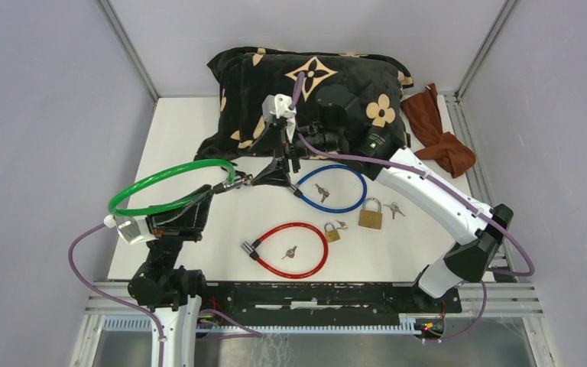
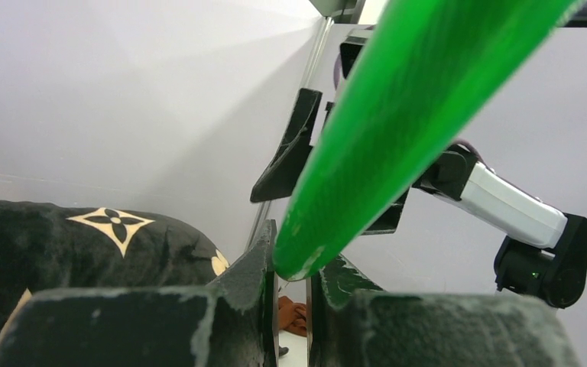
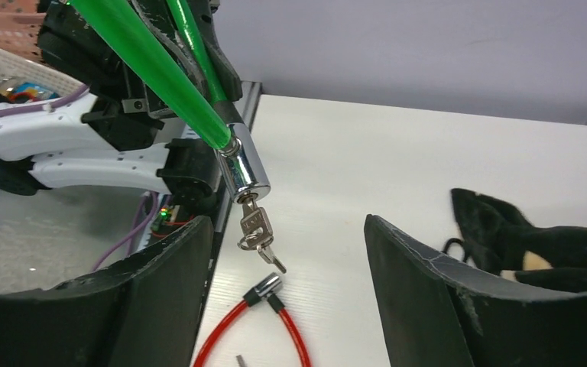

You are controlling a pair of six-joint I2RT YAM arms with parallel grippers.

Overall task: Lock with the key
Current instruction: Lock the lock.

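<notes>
Wide-spread fingers (image 3: 145, 306) of the right end effector (image 3: 287, 229) filled the near edge of its wrist view, holding nothing. They sat either side of the key bunch (image 3: 254, 232), apparently so they could close on it and turn it. That bunch hung from the chrome cylinder (image 3: 244, 172) of the green cable lock (image 3: 149, 57). The left end effector (image 2: 292, 267) was pinched tight on the cable, holding it up above the bench (image 1: 199, 122), likely to steady the cylinder. The lock showed a glossy green sleeve, a polished steel head and small silver keys; whether its loop was latched could not be told.
</notes>
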